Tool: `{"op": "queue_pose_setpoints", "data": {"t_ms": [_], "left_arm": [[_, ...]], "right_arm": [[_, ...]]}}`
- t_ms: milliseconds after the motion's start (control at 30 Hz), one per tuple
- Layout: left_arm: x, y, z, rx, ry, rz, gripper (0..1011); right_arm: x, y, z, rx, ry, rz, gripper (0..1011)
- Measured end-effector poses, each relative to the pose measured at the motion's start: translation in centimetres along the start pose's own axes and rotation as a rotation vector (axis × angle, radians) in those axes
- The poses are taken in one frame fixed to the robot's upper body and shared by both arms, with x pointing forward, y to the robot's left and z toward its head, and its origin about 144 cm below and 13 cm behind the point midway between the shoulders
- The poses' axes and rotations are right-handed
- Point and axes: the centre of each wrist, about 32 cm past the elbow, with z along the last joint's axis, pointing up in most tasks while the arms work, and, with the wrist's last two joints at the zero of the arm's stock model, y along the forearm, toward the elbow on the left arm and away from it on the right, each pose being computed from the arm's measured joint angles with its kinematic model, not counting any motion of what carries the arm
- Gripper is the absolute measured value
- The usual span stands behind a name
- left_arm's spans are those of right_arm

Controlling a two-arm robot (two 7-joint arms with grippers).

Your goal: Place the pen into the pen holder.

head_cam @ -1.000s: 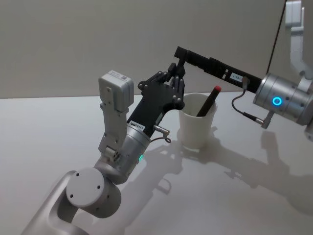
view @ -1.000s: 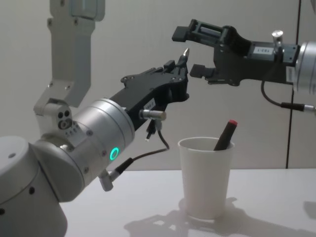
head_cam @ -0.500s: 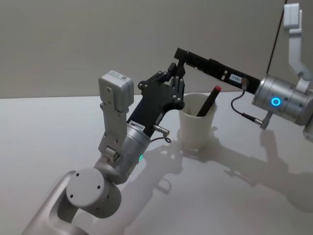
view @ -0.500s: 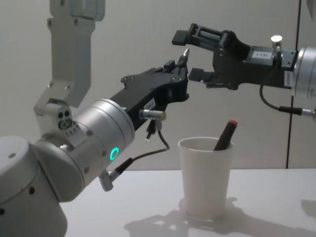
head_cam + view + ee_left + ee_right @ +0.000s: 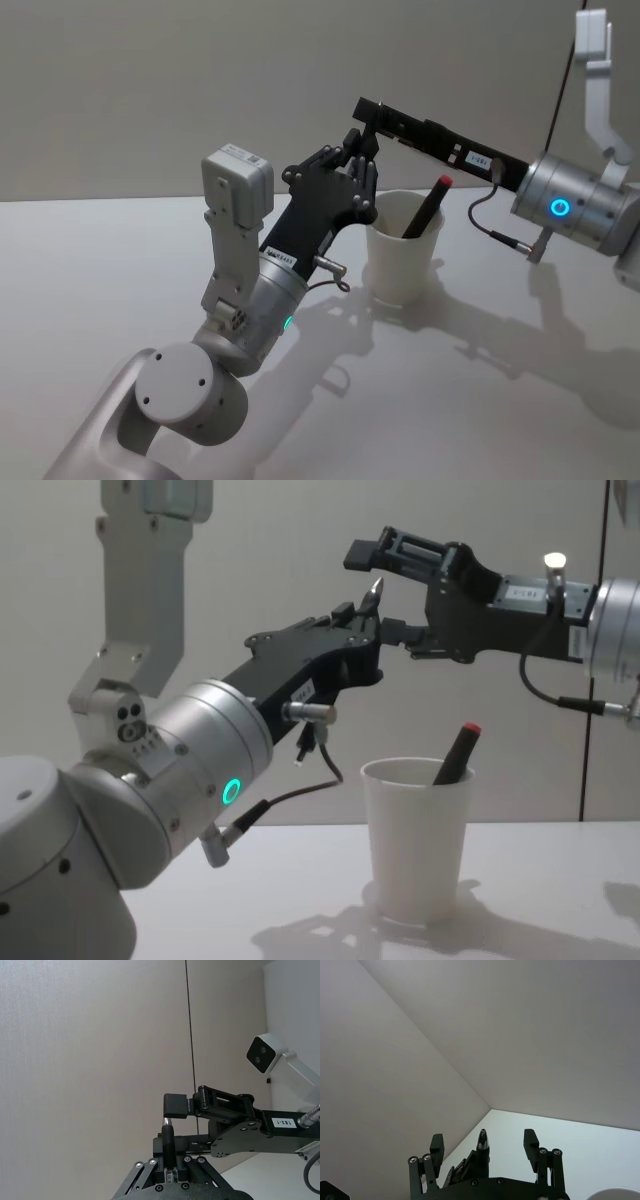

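Observation:
My left gripper (image 5: 358, 618) is raised to the left of and above the pen holder and is shut on the pen (image 5: 373, 590), a dark pen held upright with its silver tip on top. My right gripper (image 5: 379, 590) reaches in from the right and is open, one finger on each side of that tip. The right wrist view shows the pen (image 5: 482, 1141) between the two apart fingers (image 5: 530, 1140). The left wrist view shows the pen (image 5: 166, 1142) with a right finger pad just above it. The pen holder (image 5: 403, 262) (image 5: 418, 840), a white paper cup, stands upright below.
A black pen with a red cap (image 5: 428, 208) (image 5: 457, 753) leans inside the cup. The white table (image 5: 100, 260) stretches around it. My left arm's large grey joints (image 5: 190, 395) fill the near left, and a plain wall stands behind.
My right gripper has slid a little to the left, so its open fingers now sit around the pen tip. The left gripper and the cup have not moved.

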Motion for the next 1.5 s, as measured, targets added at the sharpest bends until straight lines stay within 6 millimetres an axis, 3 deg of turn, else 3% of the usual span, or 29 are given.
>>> {"op": "queue_pose_setpoints", "data": {"t_ms": [1500], "left_arm": [[0.0, 0.0, 0.0, 0.0, 0.0, 0.0, 130]], "right_arm": [[0.37, 0.17, 0.01, 0.001, 0.01, 0.025, 1002]]}}
